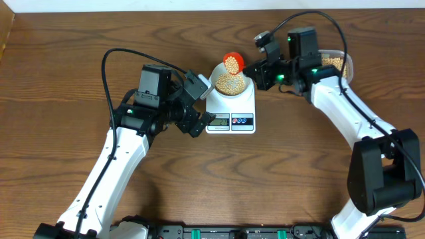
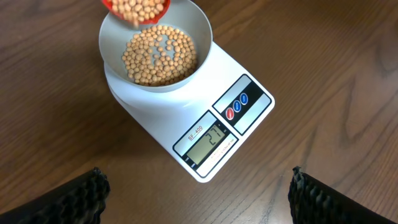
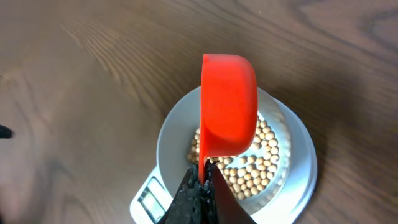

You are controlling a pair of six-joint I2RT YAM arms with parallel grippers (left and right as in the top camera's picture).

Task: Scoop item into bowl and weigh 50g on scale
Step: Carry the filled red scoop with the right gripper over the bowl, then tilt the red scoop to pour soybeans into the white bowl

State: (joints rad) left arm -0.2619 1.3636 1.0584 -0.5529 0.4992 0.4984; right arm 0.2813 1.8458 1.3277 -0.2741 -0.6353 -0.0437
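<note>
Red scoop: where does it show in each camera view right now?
Overhead: red scoop just above centre, tipped over the bowl.
Left wrist: top edge, only its loaded lip.
Right wrist: centre, underside showing, in the right gripper.
Shared landmark: the white bowl of beans.

Scale point(image 2: 205, 118): "SF-400" is printed in small letters just above the LCD display point(image 2: 210, 142). The digits on the display are read as "27". Fine print just below the display cannot be read. White marks on the three buttons point(image 2: 237, 107) right of the display cannot be made out.
</note>
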